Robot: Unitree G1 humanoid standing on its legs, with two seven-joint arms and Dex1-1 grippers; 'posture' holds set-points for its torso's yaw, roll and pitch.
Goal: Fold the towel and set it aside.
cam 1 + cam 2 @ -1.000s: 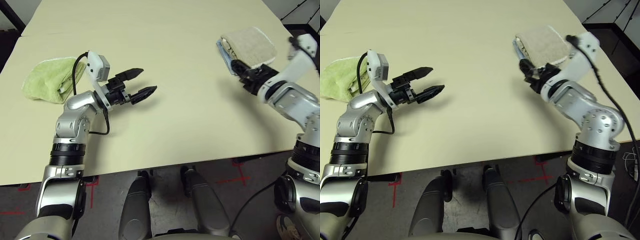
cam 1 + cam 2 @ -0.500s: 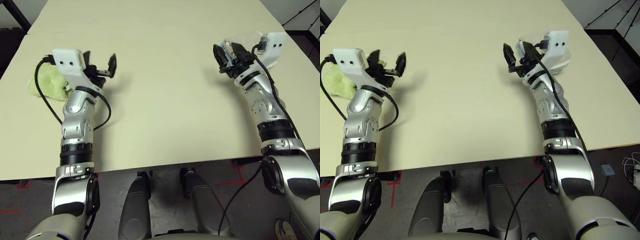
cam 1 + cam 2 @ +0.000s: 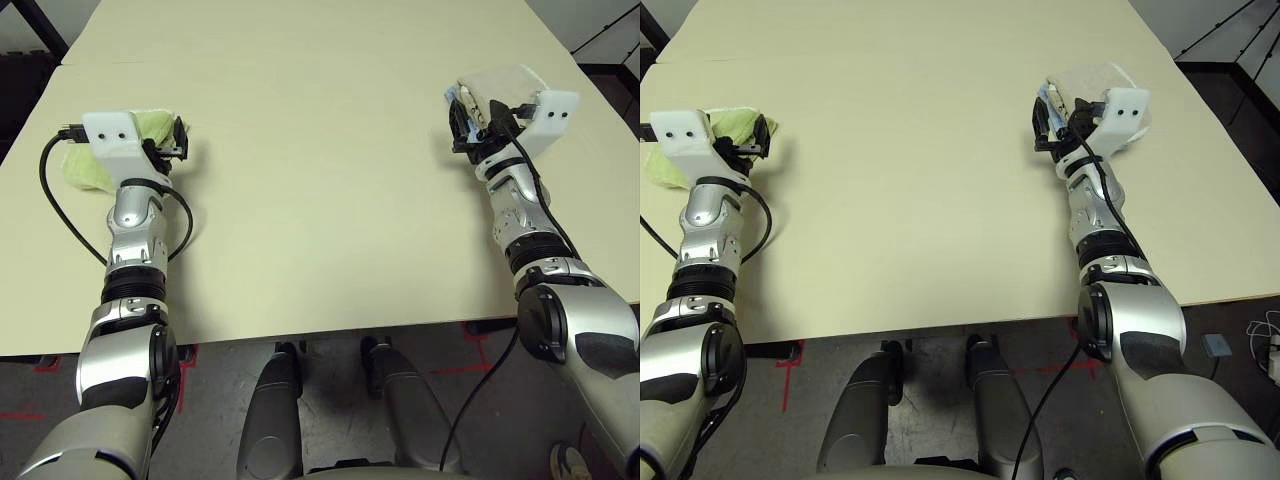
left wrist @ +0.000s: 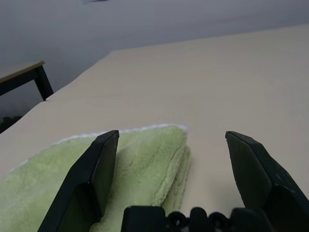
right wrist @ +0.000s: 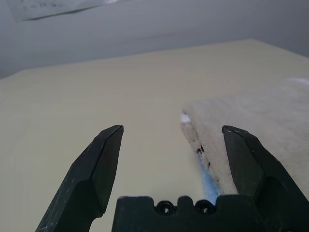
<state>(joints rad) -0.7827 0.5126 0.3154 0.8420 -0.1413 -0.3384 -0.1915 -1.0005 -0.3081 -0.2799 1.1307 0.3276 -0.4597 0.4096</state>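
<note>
Two silver forearms reach forward over a pale cream bench (image 3: pixel 320 200). The left gripper (image 4: pixel 176 169) has its black fingers (image 4: pixel 99 174) spread wide, holding nothing, hovering over the near edge of a folded light green towel (image 4: pixel 145 164) at the bench's left side. The right gripper (image 5: pixel 171 169) also stands wide open and empty, just short of the beige towel (image 5: pixel 251 125). That towel lies folded at the far right of the bench, on top of a light blue cloth (image 5: pixel 208 181).

table (image 3: pixel 320 150) centre — bare | green towel (image 4: pixel 145 164) far left | towel (image 5: pixel 251 125) far right
</note>
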